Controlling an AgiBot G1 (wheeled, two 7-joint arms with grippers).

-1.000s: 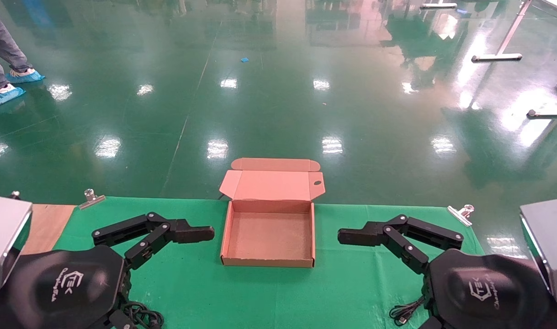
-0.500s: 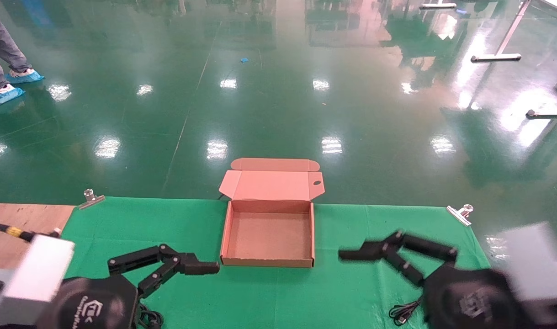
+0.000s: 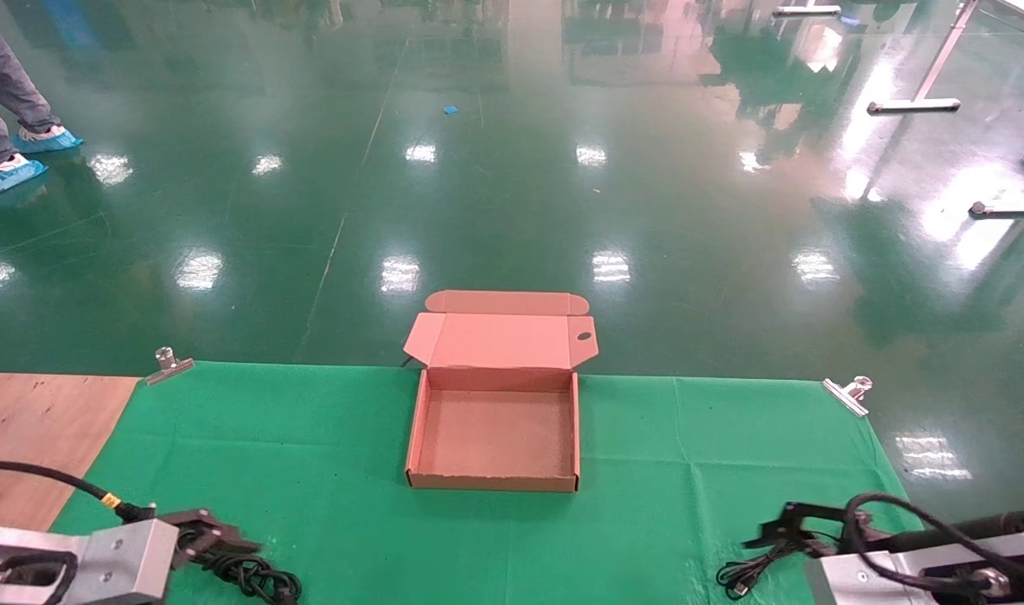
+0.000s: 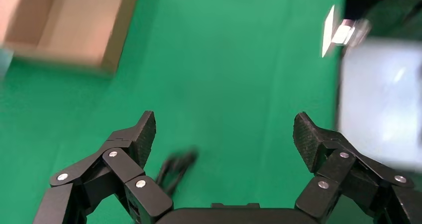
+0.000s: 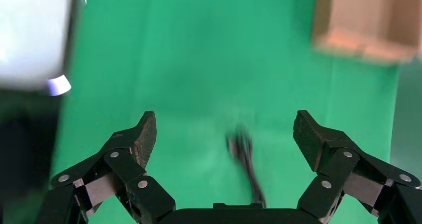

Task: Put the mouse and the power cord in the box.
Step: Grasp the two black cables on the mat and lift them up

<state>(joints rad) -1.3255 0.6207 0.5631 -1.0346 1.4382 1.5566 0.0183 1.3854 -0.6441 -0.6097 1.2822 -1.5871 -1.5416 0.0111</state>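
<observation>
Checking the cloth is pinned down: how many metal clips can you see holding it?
2. One clip sits at the cloth's far left corner; the other clip at its far right corner. The near edge is out of frame, so more may be hidden.

Power cord cut by frame edge

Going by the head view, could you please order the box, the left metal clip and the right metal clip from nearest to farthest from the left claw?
From the left claw, at the table's near left corner:
1. Left metal clip, far left edge of the green cloth.
2. Box, centre, lid open.
3. Right metal clip, far right edge.
</observation>
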